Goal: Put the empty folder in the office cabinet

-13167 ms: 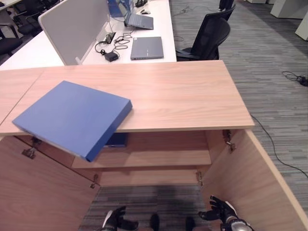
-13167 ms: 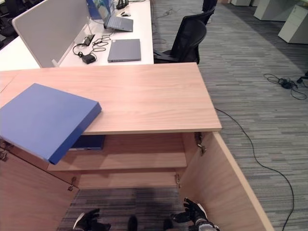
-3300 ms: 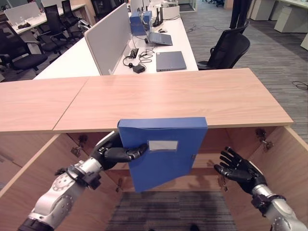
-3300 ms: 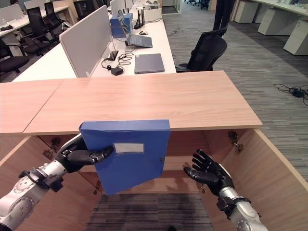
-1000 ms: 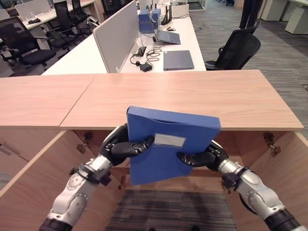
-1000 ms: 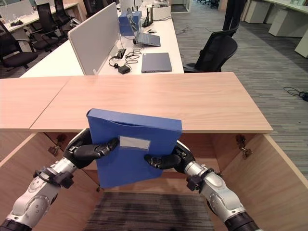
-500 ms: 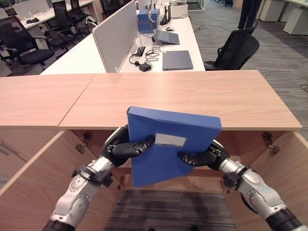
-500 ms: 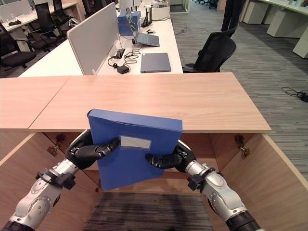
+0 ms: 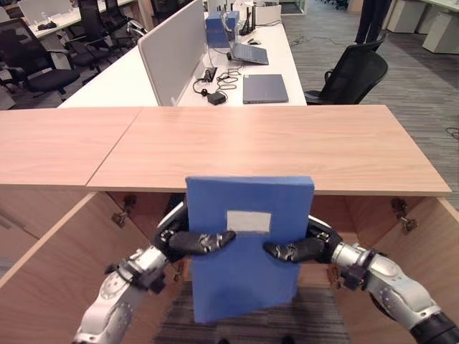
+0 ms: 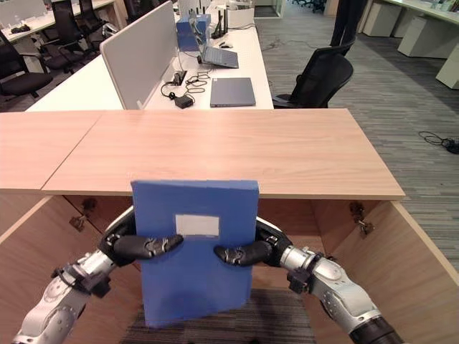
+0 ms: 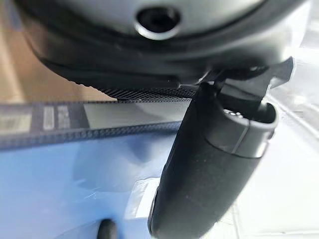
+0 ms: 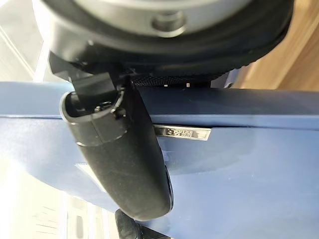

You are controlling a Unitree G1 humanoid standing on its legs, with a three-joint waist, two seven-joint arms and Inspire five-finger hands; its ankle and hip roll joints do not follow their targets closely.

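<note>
the landmark here is the blue folder (image 9: 247,247), held upright in front of the open office cabinet (image 9: 358,215), its top edge overlapping the front lip of the cabinet's wooden surface (image 9: 265,143) and its white label facing the robot.

left of the folder, an open cabinet door (image 9: 50,251) swings out toward the robot. the left robot hand (image 9: 188,240) grips the folder's left edge, thumb laid across the front face below the label and fingers wrapped behind; the left wrist view shows that thumb pressed flat on the blue cover. right of the folder, the right robot hand (image 9: 305,247) grips the opposite edge in the same manner, thumb on the front and fingers behind, as the right wrist view confirms. further right stands the other open door (image 9: 423,244), its hinges showing just under the surface.

beyond the folder, well behind the cabinet, lie white desks with a closed laptop (image 9: 265,88) and a black office chair (image 9: 351,72).

the step in hand appears to be lowering the folder and feeding it into the cabinet. to do it well, both grips should stay even so the folder does not twist, the top edge should drop clear of the surface's lip before any forward push, and the folder should travel straight between the doors onto a shelf inside, releasing only once it is supported.
</note>
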